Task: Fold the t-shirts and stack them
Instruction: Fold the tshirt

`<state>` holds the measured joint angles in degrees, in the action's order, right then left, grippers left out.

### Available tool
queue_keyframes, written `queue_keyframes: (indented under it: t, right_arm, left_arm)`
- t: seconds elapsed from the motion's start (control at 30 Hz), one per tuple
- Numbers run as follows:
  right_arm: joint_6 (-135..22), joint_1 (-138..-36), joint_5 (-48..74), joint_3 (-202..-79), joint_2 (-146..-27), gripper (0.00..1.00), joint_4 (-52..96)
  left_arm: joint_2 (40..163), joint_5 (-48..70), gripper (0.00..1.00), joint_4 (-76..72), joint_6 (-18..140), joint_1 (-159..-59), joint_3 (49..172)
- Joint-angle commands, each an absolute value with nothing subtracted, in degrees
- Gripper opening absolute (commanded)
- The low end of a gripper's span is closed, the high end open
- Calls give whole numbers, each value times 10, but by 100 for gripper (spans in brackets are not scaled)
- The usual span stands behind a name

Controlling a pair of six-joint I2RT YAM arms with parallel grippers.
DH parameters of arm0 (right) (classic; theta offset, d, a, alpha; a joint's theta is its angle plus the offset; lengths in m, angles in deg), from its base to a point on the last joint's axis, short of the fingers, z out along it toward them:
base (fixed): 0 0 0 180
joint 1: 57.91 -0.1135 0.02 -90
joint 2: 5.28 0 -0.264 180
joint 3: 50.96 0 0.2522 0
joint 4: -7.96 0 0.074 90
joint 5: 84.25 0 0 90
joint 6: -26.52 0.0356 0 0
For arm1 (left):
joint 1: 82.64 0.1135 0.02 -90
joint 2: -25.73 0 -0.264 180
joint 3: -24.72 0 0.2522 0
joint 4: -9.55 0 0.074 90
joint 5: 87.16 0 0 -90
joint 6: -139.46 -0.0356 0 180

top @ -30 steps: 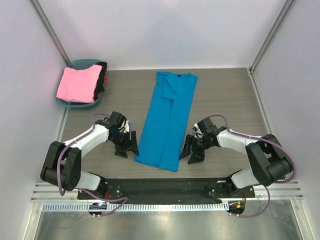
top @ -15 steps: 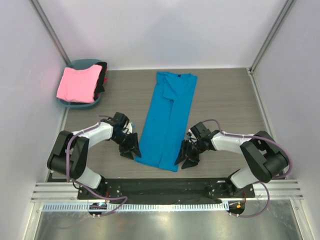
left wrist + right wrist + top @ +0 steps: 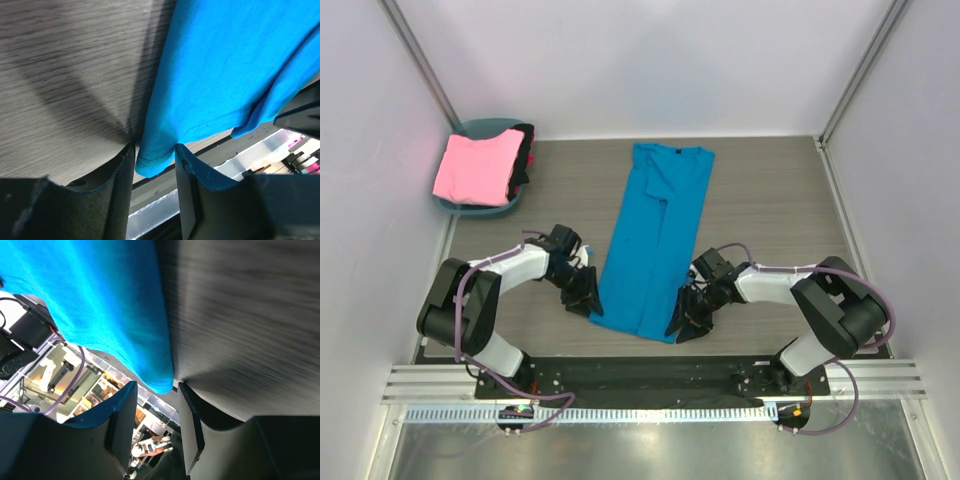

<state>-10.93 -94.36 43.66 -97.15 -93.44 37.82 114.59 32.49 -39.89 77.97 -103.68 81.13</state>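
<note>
The bright blue t-shirt (image 3: pixel 655 235) lies folded into a long strip down the middle of the table, collar end far. My left gripper (image 3: pixel 585 298) is low at its near left corner. In the left wrist view that blue corner (image 3: pixel 152 162) hangs between the fingers, and the left gripper (image 3: pixel 154 147) is still open around it. My right gripper (image 3: pixel 682 318) is at the near right corner. The right gripper (image 3: pixel 156 386) is open, with the blue hem (image 3: pixel 160 380) just at the mouth of its gap. The pink t-shirt (image 3: pixel 477 167) and a dark one (image 3: pixel 525 155) lie on the basket.
The round teal basket (image 3: pixel 480 127) stands in the far left corner against the wall. A black base rail (image 3: pixel 640 372) runs along the near edge just behind both grippers. Grey walls close in the table on the left, right and far sides.
Both grippers have slid inward from beside the blue t-shirt to its two near corners, and both pairs of jaws have narrowed. The shirt itself has not moved.
</note>
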Motion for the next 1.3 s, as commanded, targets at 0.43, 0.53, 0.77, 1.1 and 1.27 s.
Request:
queue_keyframes:
  t: [0.43, 0.53, 0.77, 1.1, 1.27]
  right_arm:
    - [-128, -959, 355, -978, -928, 1, 385]
    - [-151, -951, 355, -997, -888, 1, 415]
    - [-216, -921, 357, -1053, -836, 1, 493]
    - [-277, -828, 354, -1173, -885, 1, 511]
    - [-282, -771, 356, -1228, -920, 1, 494]
  left_arm:
    - [1119, 338, 0, -395, 774, -1040, 823]
    - [1092, 340, 0, -418, 764, -1039, 848]
    - [1082, 347, 0, -449, 737, -1039, 909]
    - [1162, 325, 0, -442, 706, -1038, 1072]
    - [1224, 311, 0, -427, 704, -1030, 1159]
